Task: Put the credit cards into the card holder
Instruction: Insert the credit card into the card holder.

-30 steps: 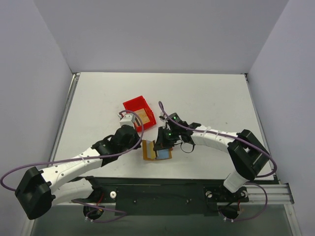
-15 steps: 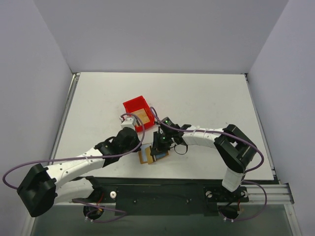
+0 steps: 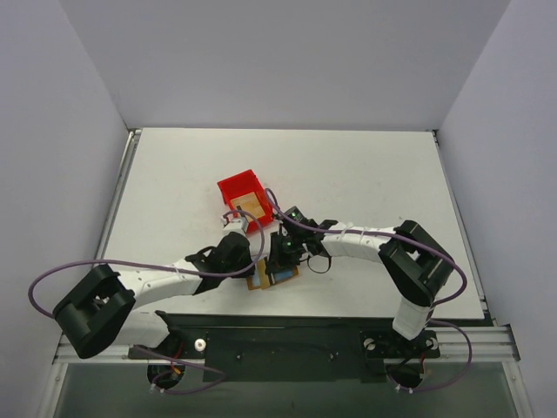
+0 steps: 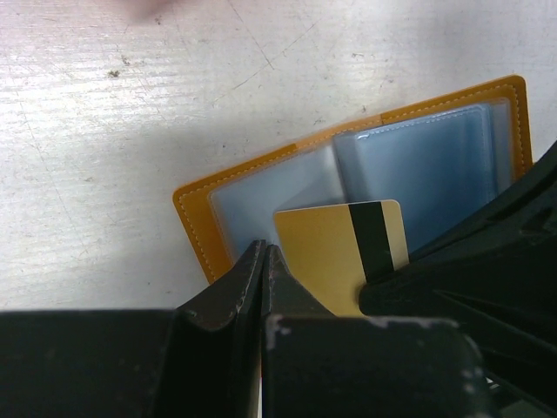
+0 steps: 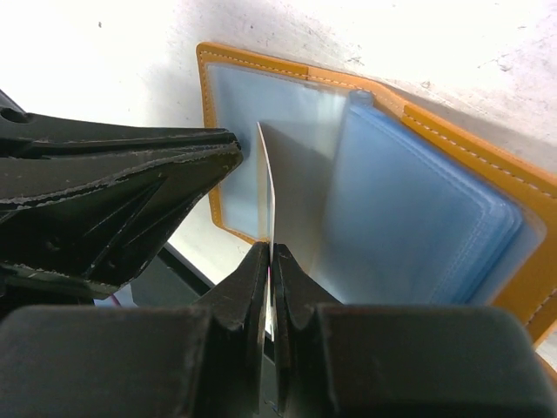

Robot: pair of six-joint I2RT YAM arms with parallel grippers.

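Spanning view: white table (image 3: 365,174). 2 arms meet near its front centre: left arm (image 3: 157,283), right arm (image 3: 365,239). Red bin (image 3: 233,189) just behind them, tan second card (image 3: 250,205) lying inside. Card holder (image 4: 252,196) lies open on table under both gripper tips, orange border, clear bluish pockets facing up. Gold credit card (image 4: 326,252), black stripe, over holder's pockets; whether inside sleeve, cannot tell. Right gripper (image 5: 268,252) clamped tight on that card's near edge. Left gripper (image 4: 264,252): jaws pressed together, nothing seen between them, tips over holder's edge, just beside card.
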